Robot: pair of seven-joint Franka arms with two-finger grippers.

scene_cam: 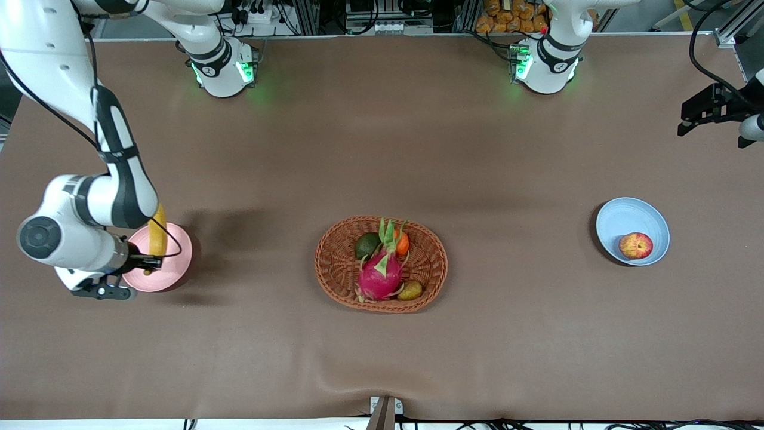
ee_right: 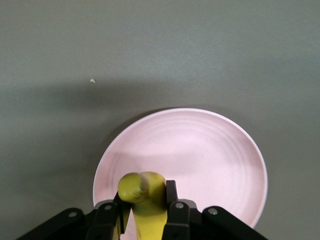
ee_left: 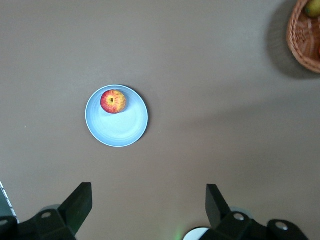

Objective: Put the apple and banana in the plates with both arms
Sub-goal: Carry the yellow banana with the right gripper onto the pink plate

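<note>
Front view is showing the right gripper [scene_cam: 146, 261] hanging over the pink plate [scene_cam: 173, 269] at the right arm's end of the table, clenched on the banana [scene_cam: 157, 230]; right wrist view is confirming it, w/ the banana [ee_right: 144, 200] pinched betw. the fingers [ee_right: 172, 200] above the plate [ee_right: 200, 150]. Left gripper [scene_cam: 695, 116] is sitting up by the table edge at the left arm's end, released and carrying nothing, arm waiting; left wrist view is showing both fingers [ee_left: 77, 202] spread wide over the cloth. Apple [scene_cam: 635, 245] is already lying in the blue plate [scene_cam: 627, 215], toward the rim nearer the front camera. Risks, as I'm judging them: banana is about as long as the plate is wide, so if it's being let go off-centre or tilted, one end is likely tipping over the rim and rolling onto the cloth; releasing from too high could bounce it or nudge the light plate. Count: 1 apple, 1 banana, 2 plates, 2 arms, 1 basket [scene_cam: 334, 263] mid-table holding 1 dragon fruit [scene_cam: 380, 276] plus 3 smaller fruits.
</note>
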